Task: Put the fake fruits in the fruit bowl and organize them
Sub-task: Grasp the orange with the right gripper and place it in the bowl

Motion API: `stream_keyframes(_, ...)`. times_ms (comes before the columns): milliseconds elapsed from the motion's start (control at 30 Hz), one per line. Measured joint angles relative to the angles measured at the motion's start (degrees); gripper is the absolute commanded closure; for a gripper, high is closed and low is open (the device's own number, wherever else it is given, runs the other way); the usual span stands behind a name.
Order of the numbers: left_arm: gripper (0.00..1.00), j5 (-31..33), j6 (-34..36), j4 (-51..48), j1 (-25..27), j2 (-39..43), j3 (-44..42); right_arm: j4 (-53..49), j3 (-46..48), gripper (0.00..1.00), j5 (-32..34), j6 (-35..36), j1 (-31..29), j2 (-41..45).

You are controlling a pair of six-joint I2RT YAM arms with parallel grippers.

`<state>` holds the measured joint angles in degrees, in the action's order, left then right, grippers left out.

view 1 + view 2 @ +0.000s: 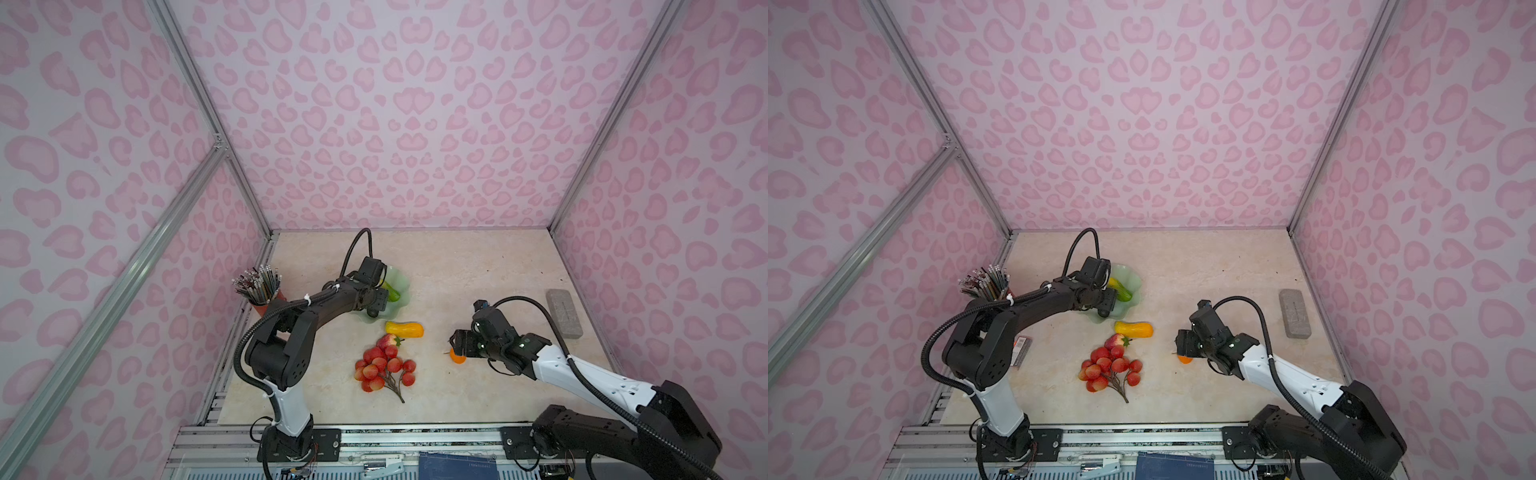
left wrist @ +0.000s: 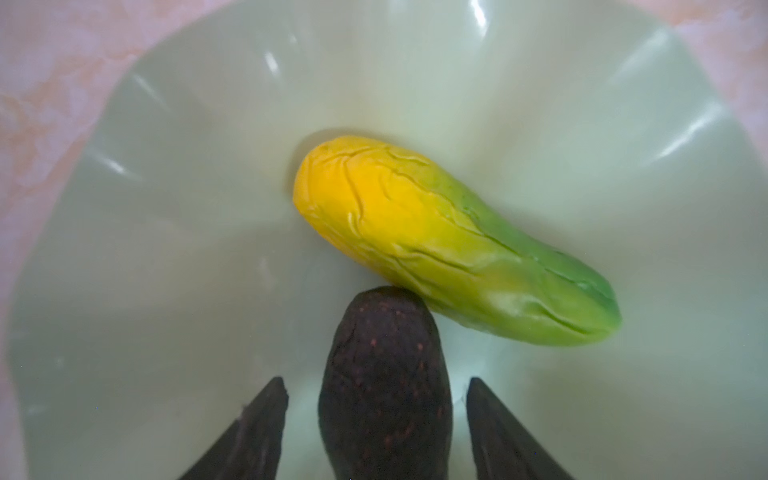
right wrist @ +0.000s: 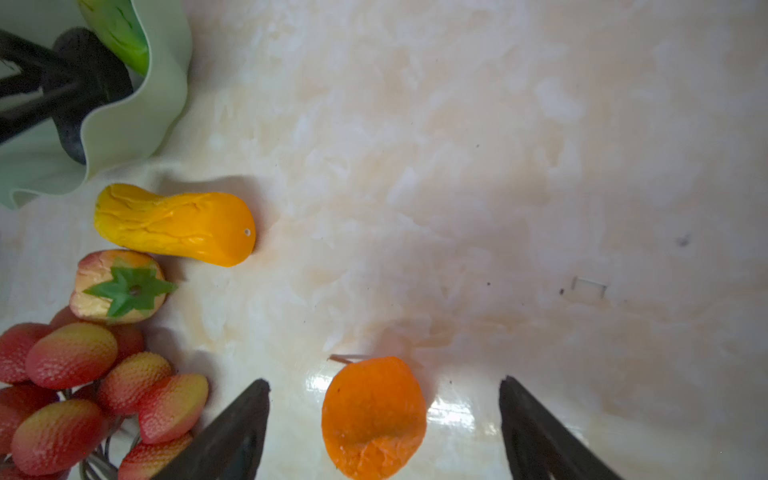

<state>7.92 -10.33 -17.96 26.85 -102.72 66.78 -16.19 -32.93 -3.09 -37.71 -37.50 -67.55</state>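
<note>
The pale marbled surface (image 1: 478, 270) carries everything. The mint-green fruit bowl (image 1: 401, 286) sits left of centre toward the far side, and my left arm reaches over its near-left rim. A red cup of pencils (image 1: 262, 291) stands at the far-left edge, and a grey block (image 1: 564, 313) lies by the right edge.

The bunch of red balls (image 1: 382, 368) lies on the surface near of the bowl, with its dark stem pointing toward the near edge. The yellow-orange oblong (image 1: 404, 329) lies on its side between the bowl and the bunch, just outside the rim. The yellow-green oblong (image 2: 457, 241) lies inside the bowl.

The dark bumpy avocado (image 2: 384, 374) is in the bowl too, its tip touching the oblong's side. It seems to rest on the bowl floor, though from above my wrist hides it. My left hand (image 2: 376, 380) is spread around it, with a gap on each side.

The red-pink strawberry (image 1: 387, 341) touches the far end of the bunch. The small orange (image 3: 374, 415) lies on the surface right of the bunch. My right hand (image 3: 384, 381) straddles it, spread wide, neither finger touching.
</note>
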Motion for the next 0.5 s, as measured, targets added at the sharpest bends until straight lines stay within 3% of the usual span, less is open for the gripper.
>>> stream_keyframes(233,0.24,-0.26,-1.18,2.56,0.00,14.67,-2.47,1.53,0.28,0.24,0.02,-2.32,-4.37,-4.52)
stream_keyframes(500,0.16,1.51,-3.52,11.50,0.00,34.56,-12.68,4.79,0.13,0.59,1.29,-3.37,-4.44,-9.66)
